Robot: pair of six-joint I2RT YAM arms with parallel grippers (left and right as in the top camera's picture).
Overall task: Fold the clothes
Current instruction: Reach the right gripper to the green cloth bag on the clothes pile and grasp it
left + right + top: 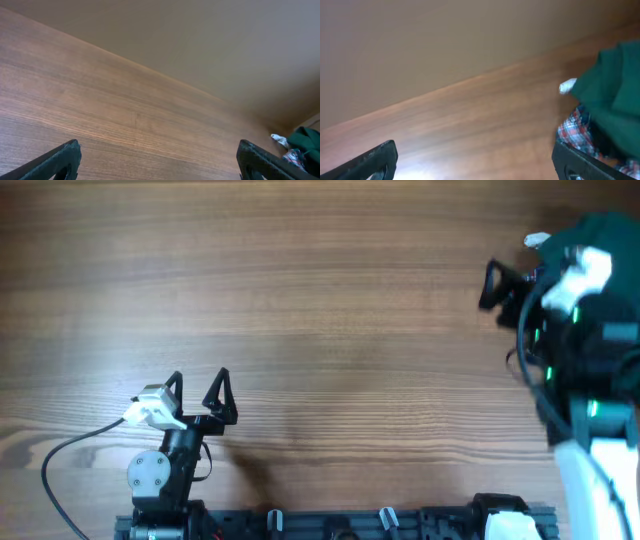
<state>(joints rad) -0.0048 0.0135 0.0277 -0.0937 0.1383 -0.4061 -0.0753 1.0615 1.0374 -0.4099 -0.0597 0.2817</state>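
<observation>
Wooden surface [300, 300]: it fills the whole overhead view before you, grain running left to right, and most of it is bare.

The clothes [612, 228]: the dark green garment lies bunched at the far right corner of the surface. From overhead you see only part of it, since the right arm [585, 340] reaches across that corner and hides the rest. In the right wrist view the green cloth [615, 95] drapes over the right of the frame.

Right tool [475, 150]: its fingers stand wide apart with nothing between them. Only bare surface shows in the gap, and the cloth lies just past the right-hand finger [570, 160].

Left tool [200, 378]: it sits near the front edge of the surface, left of centre and well apart from the cloth corner. Its jaws are likewise spread wide and empty, and your left wrist view shows bare wood between the two fingers.

Plaid shirt [572, 132]: red, white and blue checks show beneath the green cloth at the same corner.

White scrap [566, 86]: a small pale piece at the cloth's edge; you cannot tell what it is.
</observation>
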